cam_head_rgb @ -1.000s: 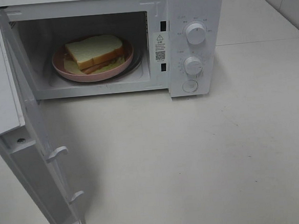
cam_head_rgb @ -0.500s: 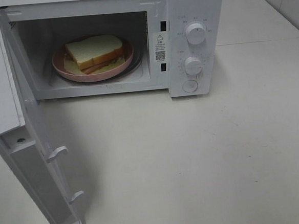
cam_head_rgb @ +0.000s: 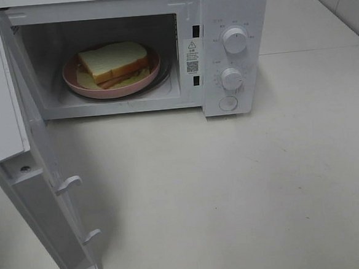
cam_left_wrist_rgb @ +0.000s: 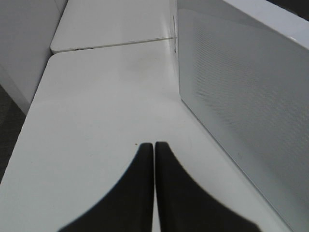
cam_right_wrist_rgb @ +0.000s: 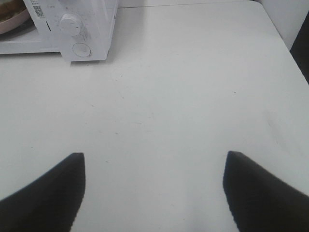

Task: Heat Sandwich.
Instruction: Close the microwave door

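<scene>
Right end effector (cam_right_wrist_rgb: pixel 154 155) gapes, well apart from sandwich (cam_head_rgb: pixel 114 61).

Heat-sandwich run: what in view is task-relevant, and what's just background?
Job: sandwich; pink plate under it; microwave; open door; upper knob; lower knob.
Background: table; second table behind the microwave.

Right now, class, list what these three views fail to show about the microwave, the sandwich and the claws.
Sandwich filling: high view, mostly under the top slice, too small.
Dial markings: high view, too small to read.
Door: high view, cut off by the left edge.
Plate: right wrist view, cut off at the corner.
Left claw, right claw: only tips in the wrist views; outside the high view.
</scene>
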Robot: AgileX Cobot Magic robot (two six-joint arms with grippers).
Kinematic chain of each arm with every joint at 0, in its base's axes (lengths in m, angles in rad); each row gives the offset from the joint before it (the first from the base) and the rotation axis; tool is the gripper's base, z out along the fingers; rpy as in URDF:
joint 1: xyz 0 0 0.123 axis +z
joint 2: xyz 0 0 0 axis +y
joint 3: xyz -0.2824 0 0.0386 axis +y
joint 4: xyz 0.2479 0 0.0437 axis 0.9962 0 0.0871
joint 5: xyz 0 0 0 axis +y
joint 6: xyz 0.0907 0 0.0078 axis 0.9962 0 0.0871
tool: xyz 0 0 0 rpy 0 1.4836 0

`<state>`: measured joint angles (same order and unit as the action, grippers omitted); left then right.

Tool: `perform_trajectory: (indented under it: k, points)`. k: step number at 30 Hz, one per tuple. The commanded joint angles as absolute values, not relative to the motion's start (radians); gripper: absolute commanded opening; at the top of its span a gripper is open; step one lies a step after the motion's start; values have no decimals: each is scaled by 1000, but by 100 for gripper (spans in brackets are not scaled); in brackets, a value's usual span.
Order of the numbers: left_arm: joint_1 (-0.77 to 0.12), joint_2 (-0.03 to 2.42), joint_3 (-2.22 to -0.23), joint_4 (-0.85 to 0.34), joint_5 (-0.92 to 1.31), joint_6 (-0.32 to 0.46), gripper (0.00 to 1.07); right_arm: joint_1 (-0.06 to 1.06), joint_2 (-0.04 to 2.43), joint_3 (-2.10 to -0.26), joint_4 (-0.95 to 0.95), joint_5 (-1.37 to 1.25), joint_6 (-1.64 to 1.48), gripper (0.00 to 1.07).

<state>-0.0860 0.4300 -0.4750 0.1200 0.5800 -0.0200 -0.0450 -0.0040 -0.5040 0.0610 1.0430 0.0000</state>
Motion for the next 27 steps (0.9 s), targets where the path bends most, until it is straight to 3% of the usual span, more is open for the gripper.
perform_trajectory:
  k: [1, 14, 27]
  points:
    - [-90, 484, -447, 125, 469, -20, 0, -47, -31, -501, 63, 1038, -10, 76]
    - [-90, 667, -205, 134, -142, -20, 0, -47, -31, -501, 63, 1038, -10, 76]
    - [-90, 844, -183, 138, -353, -25, 0, -47, -31, -501, 63, 1038, -10, 76]
